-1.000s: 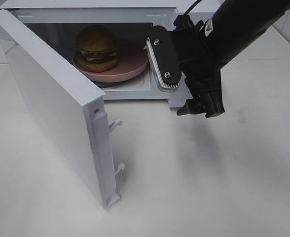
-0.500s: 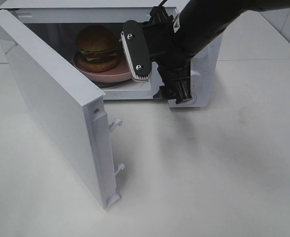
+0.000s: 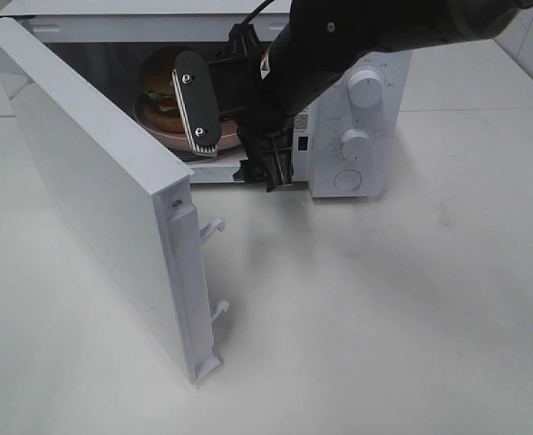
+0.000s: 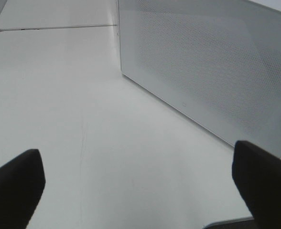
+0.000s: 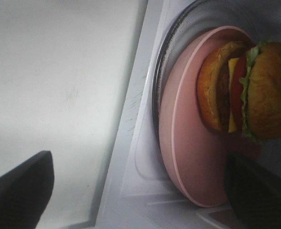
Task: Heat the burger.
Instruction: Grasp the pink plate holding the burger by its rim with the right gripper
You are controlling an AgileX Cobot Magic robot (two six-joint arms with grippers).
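Note:
The burger (image 3: 160, 77) sits on a round pink plate (image 3: 160, 130) inside the open microwave (image 3: 357, 118). In the right wrist view the burger (image 5: 255, 90) lies on the plate (image 5: 188, 148), on the glass turntable. My right gripper (image 3: 239, 136) hangs in front of the oven opening, open and empty, and one finger (image 3: 198, 101) hides part of the burger. Its fingertips stand wide apart in the right wrist view (image 5: 140, 191). My left gripper (image 4: 140, 191) is open and empty over the table beside the microwave's perforated wall (image 4: 212, 71). It is out of the exterior view.
The microwave door (image 3: 94, 181) stands swung out to the left, with its latch hooks (image 3: 214, 227) pointing right. Two knobs (image 3: 366, 88) (image 3: 355, 142) and a button (image 3: 345, 179) are on the control panel. The white table (image 3: 384, 317) lies in front.
My right arm has swung left across the microwave's front. The gripper now stands before the opening and covers part of the burger. The control panel has come into view.

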